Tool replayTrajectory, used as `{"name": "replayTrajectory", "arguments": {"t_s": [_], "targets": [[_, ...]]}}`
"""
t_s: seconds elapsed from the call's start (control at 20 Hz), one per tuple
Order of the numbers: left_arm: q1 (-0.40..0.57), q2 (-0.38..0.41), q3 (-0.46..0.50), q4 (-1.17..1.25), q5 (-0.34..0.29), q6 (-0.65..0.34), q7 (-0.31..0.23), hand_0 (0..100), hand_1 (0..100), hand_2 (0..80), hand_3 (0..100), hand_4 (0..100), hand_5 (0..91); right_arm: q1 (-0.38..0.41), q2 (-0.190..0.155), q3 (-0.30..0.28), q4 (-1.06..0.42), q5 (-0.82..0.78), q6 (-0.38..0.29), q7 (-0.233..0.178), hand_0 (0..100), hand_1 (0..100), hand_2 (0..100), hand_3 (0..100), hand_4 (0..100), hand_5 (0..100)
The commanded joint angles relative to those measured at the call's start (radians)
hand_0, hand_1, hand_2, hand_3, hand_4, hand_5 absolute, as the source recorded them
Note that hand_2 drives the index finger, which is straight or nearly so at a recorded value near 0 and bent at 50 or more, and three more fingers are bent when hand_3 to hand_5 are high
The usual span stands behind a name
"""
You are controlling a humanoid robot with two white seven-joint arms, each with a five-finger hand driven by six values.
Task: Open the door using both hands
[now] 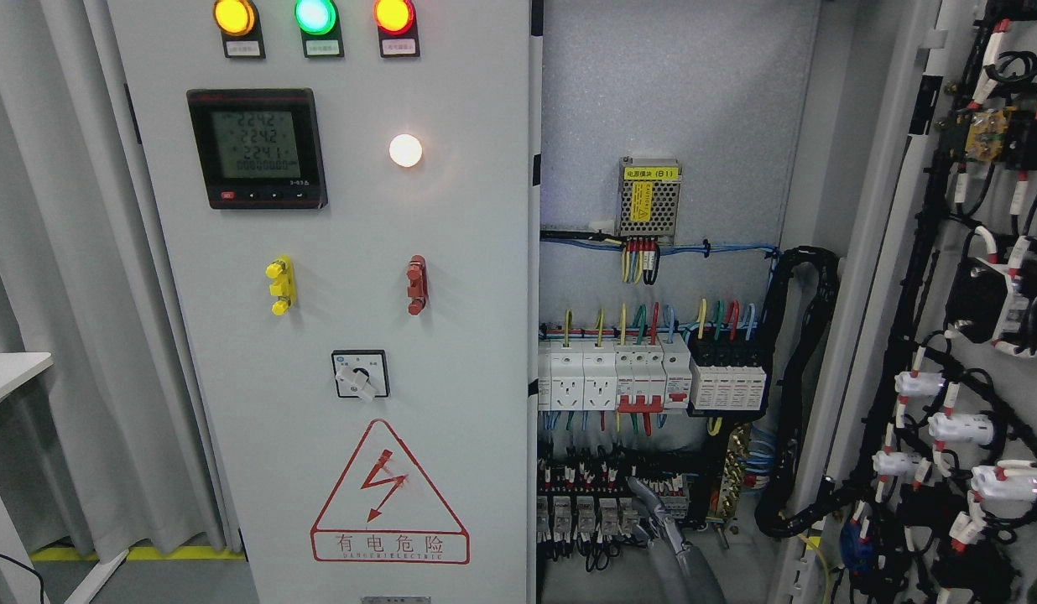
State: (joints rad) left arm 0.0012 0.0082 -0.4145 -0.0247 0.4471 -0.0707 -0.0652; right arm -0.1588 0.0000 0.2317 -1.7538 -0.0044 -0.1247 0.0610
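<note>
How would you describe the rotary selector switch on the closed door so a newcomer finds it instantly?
Start at the closed grey cabinet door filling the picture's left half. Go down past the black digital meter and the yellow and red handles to just above the red warning triangle. The selector switch is the only square black plate with a white knob.

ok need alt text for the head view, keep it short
An electrical cabinet with its right door swung open, exposing breakers and wiring; the left door is shut, with lit indicator lamps and a meter. A grey robot hand shows at the bottom.
</note>
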Motion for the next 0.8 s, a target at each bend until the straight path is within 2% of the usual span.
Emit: {"name": "replayTrajectory", "arguments": {"t_s": [0.0,0.55,0.75], "targets": [[0.011,0.01,0.031,0.005,-0.014,-0.001,-0.002,30,0,2.8,3,4,0.0,-0.123,0.0,0.08,0.003,-0.081,0.011,-0.001,22,0,0,0,0,0],[0.011,0.013,0.034,0.005,-0.016,-0.009,-0.004,30,0,2.7,3,4,0.0,-0.32,0.0,0.075,0.183,-0.111,0.014,-0.001,22,0,0,0,0,0],[0.011,0.015,0.034,0.005,-0.016,-0.009,-0.004,30,0,2.7,3,4,0.0,-0.373,0.0,0.074,0.223,-0.242,0.02,-0.001,22,0,0,0,0,0]]}}
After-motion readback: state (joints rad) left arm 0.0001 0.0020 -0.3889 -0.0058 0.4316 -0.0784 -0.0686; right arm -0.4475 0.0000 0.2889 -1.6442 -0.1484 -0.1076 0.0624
